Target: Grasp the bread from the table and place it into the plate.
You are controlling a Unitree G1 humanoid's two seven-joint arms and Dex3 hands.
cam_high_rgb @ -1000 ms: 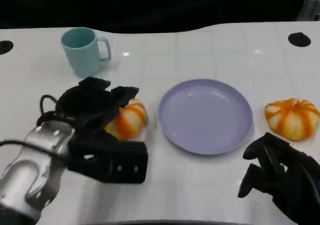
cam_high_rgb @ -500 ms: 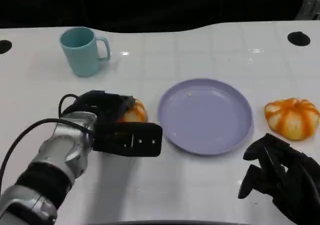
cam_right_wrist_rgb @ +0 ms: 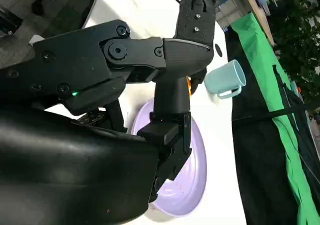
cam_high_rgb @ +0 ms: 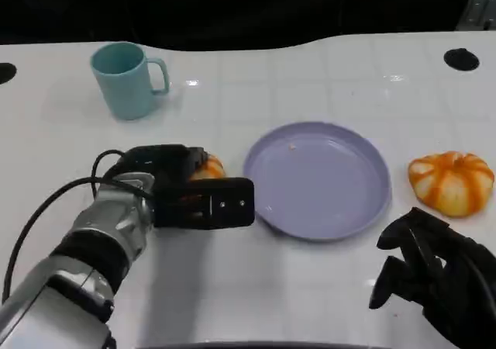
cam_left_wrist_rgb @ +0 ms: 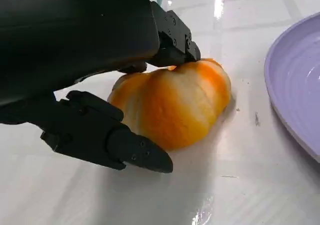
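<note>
An orange-and-white striped bread [cam_high_rgb: 209, 167] lies on the white table just left of the lilac plate [cam_high_rgb: 318, 180]. My left hand [cam_high_rgb: 180, 188] is over it and has not gripped it yet. In the left wrist view one finger [cam_left_wrist_rgb: 172, 37] presses on the bread [cam_left_wrist_rgb: 175, 105] and another finger [cam_left_wrist_rgb: 112, 140] lies against its other side. The bread still rests on the table, with the plate rim [cam_left_wrist_rgb: 300, 85] close by. My right hand [cam_high_rgb: 430, 275] sits at the near right edge, its fingers apart and holding nothing.
A second striped bread [cam_high_rgb: 451, 181] lies right of the plate, just beyond my right hand. A teal cup [cam_high_rgb: 128, 79] stands at the far left. Two dark holes [cam_high_rgb: 462, 59] mark the table's far corners. The plate [cam_right_wrist_rgb: 185, 185] holds nothing.
My left hand has dropped lower over the bread and swung its wrist toward the plate; its fingers are still spread wide around the bread, just starting to close. The right hand has not moved.
</note>
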